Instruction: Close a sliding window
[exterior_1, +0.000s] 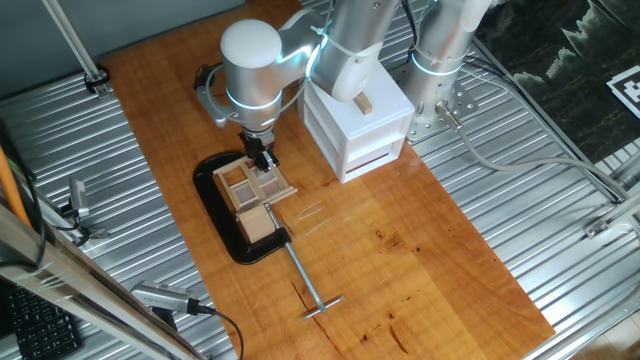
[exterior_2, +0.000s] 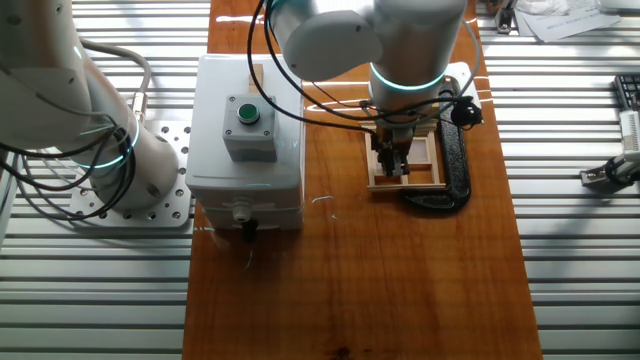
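Claw (exterior_1: 264, 158) down at sliding window (exterior_1: 250, 192) on wooden table (exterior_1: 400, 250).

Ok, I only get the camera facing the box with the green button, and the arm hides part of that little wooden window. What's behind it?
Observer: A plain wooden block sits on the black C-clamp, right next to the sliding window.
Operator: Anything else I'm missing?
Observer: Yes, a long metal rod with a crossbar handle sticks out from that clamp, past the block.
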